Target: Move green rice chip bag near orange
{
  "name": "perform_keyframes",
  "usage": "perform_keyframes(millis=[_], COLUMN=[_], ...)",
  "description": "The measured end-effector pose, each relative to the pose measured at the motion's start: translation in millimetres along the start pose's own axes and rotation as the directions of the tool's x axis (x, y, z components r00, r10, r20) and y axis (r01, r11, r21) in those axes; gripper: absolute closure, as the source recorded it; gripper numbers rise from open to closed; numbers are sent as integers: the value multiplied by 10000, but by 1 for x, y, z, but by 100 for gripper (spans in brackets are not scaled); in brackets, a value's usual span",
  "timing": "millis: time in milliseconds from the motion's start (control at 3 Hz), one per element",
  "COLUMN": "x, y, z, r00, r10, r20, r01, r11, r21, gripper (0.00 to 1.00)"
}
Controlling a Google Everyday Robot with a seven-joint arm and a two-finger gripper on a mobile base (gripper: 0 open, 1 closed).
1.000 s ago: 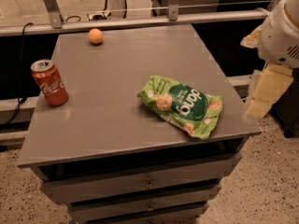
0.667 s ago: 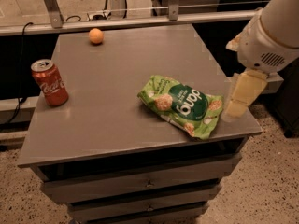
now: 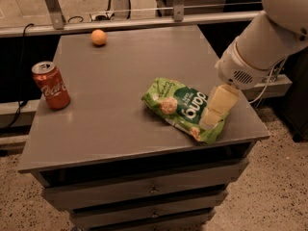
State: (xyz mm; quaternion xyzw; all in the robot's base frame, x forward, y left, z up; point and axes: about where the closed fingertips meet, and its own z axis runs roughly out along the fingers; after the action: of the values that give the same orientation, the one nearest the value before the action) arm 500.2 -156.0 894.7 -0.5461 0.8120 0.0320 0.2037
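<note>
Standing at the 9 o'clock edge of the grey tabletop (image 3: 144, 57), a red Coca-Cola can (image 3: 50, 85) is upright, well apart from everything else. The orange (image 3: 98, 37), small, round and plain, sits at about 11 o'clock, close to the far edge.

From there to the middle, bare tabletop runs down toward 4 o'clock, where the green rice chip bag (image 3: 185, 107) lies flat. It is crinkly and light green, with a dark green round logo, white lettering upside down to the camera, and pictured beige chips. Its long side runs from 10 to 4 o'clock, and its lower corner is near the front right edge, still on the tabletop. Bag and orange are well apart.

Over the bag's 4 o'clock end is the pale gripper (image 3: 217, 107), pointing down and slightly toward 7 o'clock. I cannot tell whether the jaws are open or closed, nor whether they touch the bag. The white arm (image 3: 269, 37) comes in from 2 o'clock, slanting down past the right edge to a rounded wrist above the gripper.
</note>
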Motion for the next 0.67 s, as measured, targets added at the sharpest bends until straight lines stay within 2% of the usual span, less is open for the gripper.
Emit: perform_keyframes(millis=[333,667], x=[-2,-7], y=[2,0], z=[28,49], r00=[9959,9833], r10=[858,1645], r20=[303,778], r01=[-844,-1573], r11=[9955,9834], r21=[-439,-905], gripper=[0,0])
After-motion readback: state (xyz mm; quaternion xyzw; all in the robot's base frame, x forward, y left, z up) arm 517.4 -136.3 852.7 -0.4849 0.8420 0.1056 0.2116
